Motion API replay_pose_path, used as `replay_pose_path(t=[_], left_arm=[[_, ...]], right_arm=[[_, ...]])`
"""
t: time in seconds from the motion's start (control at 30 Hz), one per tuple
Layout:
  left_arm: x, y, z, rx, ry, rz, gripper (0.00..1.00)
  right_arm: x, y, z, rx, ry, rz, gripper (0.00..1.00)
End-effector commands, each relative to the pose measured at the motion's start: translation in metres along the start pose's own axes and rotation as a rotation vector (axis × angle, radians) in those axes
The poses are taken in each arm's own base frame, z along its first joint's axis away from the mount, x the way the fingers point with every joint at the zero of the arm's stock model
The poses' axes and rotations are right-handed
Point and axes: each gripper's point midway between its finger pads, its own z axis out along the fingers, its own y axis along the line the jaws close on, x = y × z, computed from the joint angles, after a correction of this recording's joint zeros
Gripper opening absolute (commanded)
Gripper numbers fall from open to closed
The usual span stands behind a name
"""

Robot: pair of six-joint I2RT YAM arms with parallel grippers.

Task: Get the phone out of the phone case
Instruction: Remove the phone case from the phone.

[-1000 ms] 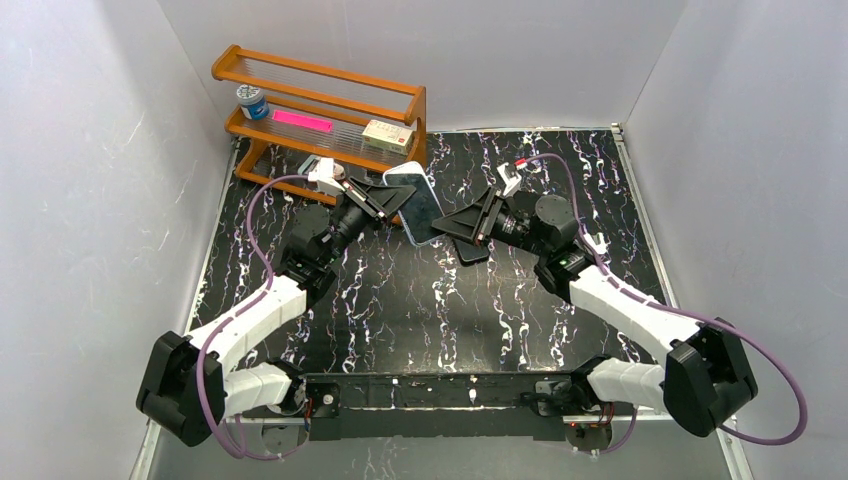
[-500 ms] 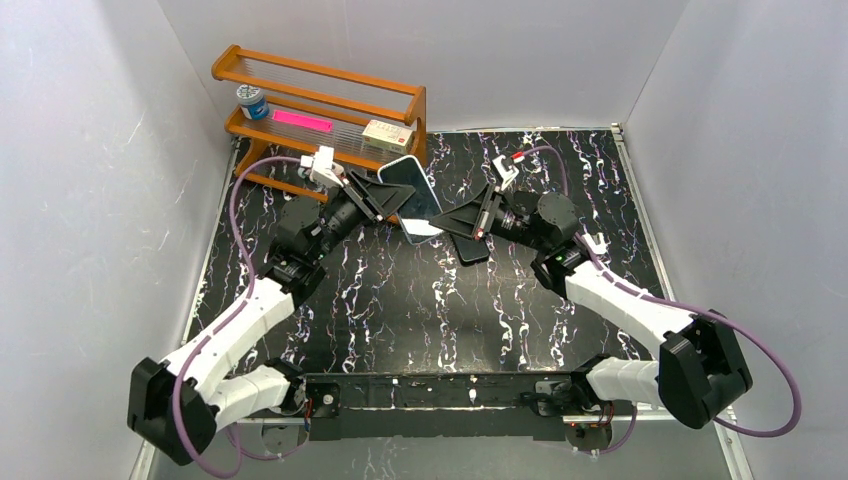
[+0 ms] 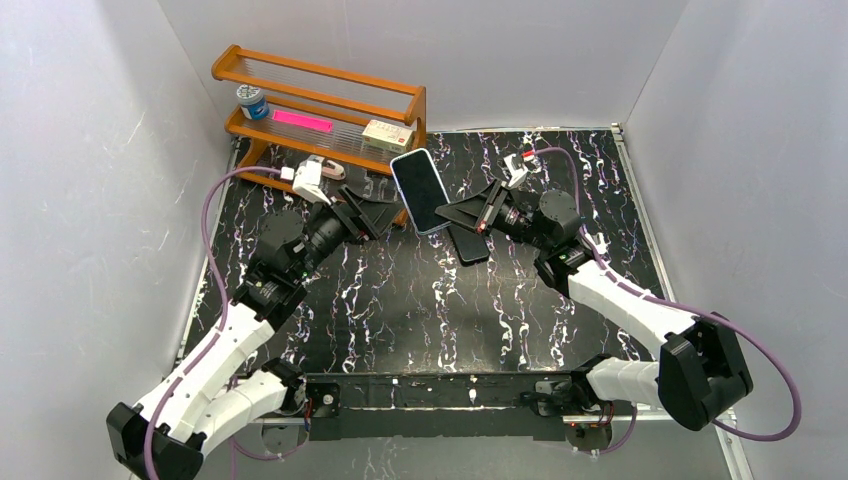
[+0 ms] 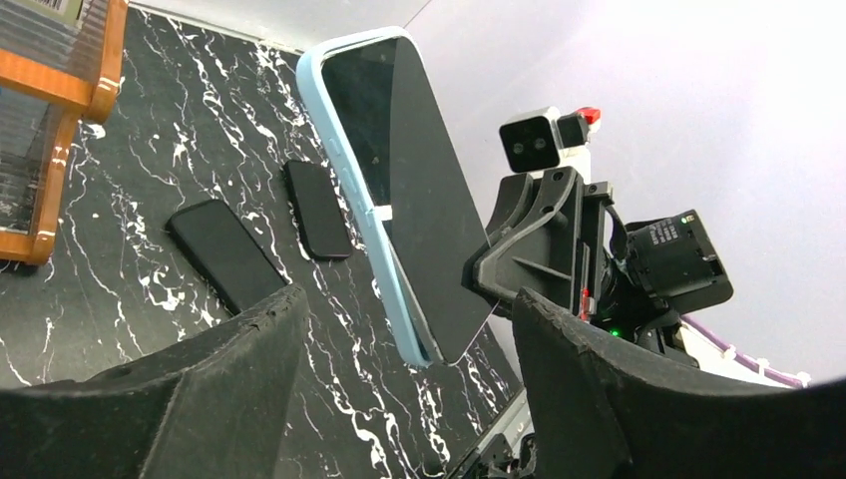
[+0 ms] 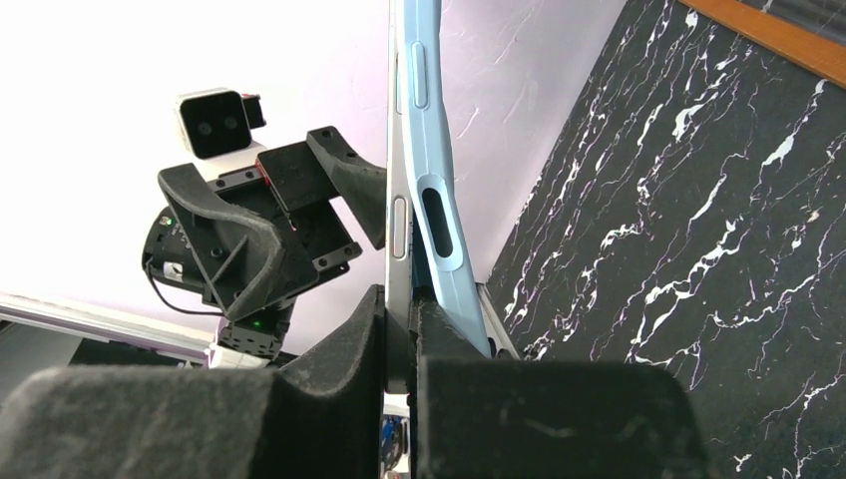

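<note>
The phone (image 3: 418,188) is held up off the table, nearly on end, in its light blue phone case (image 4: 357,205). My right gripper (image 3: 448,212) is shut on the phone's lower corner. In the right wrist view the phone's silver edge (image 5: 397,215) runs between the fingers. The case (image 5: 435,190) bends away from the phone at that end. My left gripper (image 3: 390,212) stands open just left of the phone and touches nothing. In the left wrist view the dark screen (image 4: 409,180) faces the camera between the spread fingers (image 4: 214,389).
A wooden rack (image 3: 320,105) at the back left holds a blue-lidded jar (image 3: 252,101), a pink strip (image 3: 300,120) and a small box (image 3: 388,133). Two dark flat slabs (image 4: 224,254) (image 4: 317,208) lie on the marble table under the phone. White walls enclose the table.
My left gripper opened, let go of the cased phone and drew back left. My right gripper closed on the phone's lower corner and lifted it more upright.
</note>
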Motion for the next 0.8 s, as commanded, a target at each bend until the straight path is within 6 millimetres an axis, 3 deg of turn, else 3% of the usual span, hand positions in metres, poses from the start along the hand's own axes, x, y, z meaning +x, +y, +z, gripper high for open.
replay_pose_path(t=[0.0, 0.23, 0.77], left_arm=[[0.007, 0.004, -0.007, -0.005, 0.001, -0.043, 0.76], [0.028, 0.004, -0.003, 0.047, 0.051, -0.166, 0.82], [0.045, 0.004, 0.006, 0.107, 0.087, -0.292, 0.73]], right_arm=[[-0.023, 0.063, -0.006, -0.165, -0.085, -0.090, 0.01], [-0.026, 0.071, -0.008, -0.186, -0.103, -0.081, 0.01], [-0.024, 0.074, -0.011, -0.201, -0.101, -0.071, 0.01]])
